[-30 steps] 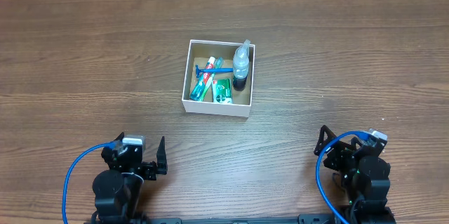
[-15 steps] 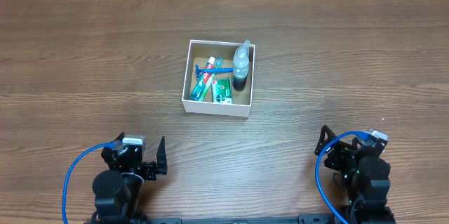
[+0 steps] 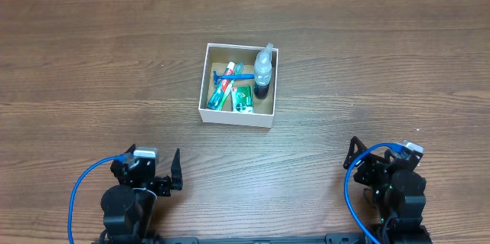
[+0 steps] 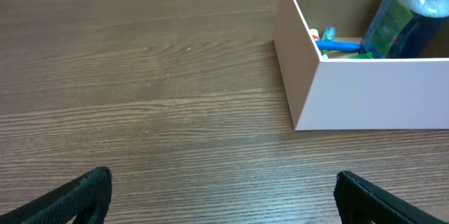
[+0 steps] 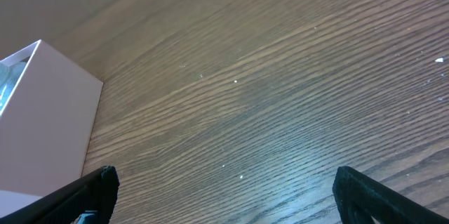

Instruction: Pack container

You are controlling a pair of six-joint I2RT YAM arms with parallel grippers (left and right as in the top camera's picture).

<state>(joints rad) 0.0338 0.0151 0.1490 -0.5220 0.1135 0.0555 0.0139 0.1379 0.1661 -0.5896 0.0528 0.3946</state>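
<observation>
The container (image 3: 204,83), a square white box with a brown inside, sits mid-table. It holds a clear bottle with dark liquid (image 3: 263,68), a blue razor (image 3: 227,76), a toothpaste tube (image 3: 226,91) and a green packet (image 3: 243,100). The box also shows in the left wrist view (image 4: 379,97) and at the left edge of the right wrist view (image 5: 42,126). My left gripper (image 3: 174,169) is open and empty at the near left; it also shows in its wrist view (image 4: 221,196). My right gripper (image 3: 354,154) is open and empty at the near right; it also shows in its wrist view (image 5: 224,192).
The wooden table (image 3: 383,60) surrounds the box. Blue cables loop by both arm bases. A pale wall edge runs along the far side of the table.
</observation>
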